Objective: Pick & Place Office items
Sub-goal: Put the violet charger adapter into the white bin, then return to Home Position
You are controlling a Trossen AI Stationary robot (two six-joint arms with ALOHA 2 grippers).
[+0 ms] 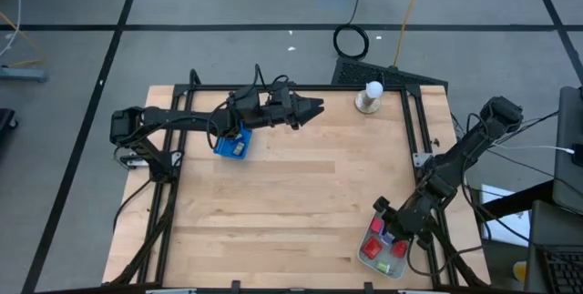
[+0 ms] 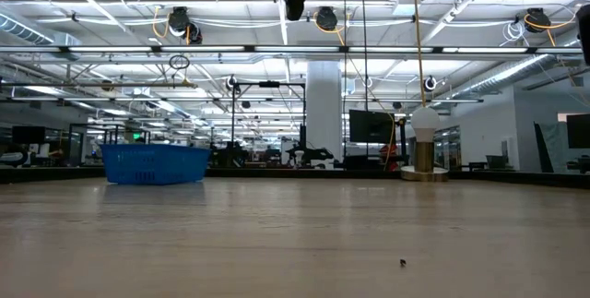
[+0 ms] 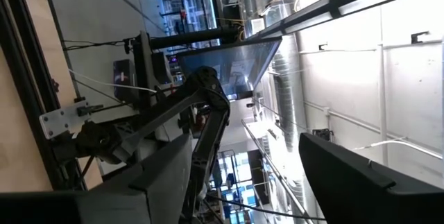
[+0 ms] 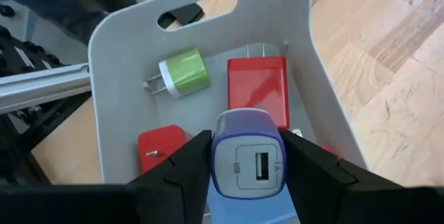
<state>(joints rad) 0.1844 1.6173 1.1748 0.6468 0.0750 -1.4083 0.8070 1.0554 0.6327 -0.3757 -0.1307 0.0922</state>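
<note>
While tray (image 4: pixel 111 92) holds several chargers (image 4: pixel 258 89).

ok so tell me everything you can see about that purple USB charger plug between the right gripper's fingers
The purple USB charger plug is a small rounded cube, glossy plastic by its look, with a lilac-blue shell and a white face that bears one USB socket, facing the wrist camera. It sits between the two dark fingers of the right gripper, which touch its sides, above the grey tray. Its prongs are hidden. In the tray beneath lie a green plug and red plugs.
</note>
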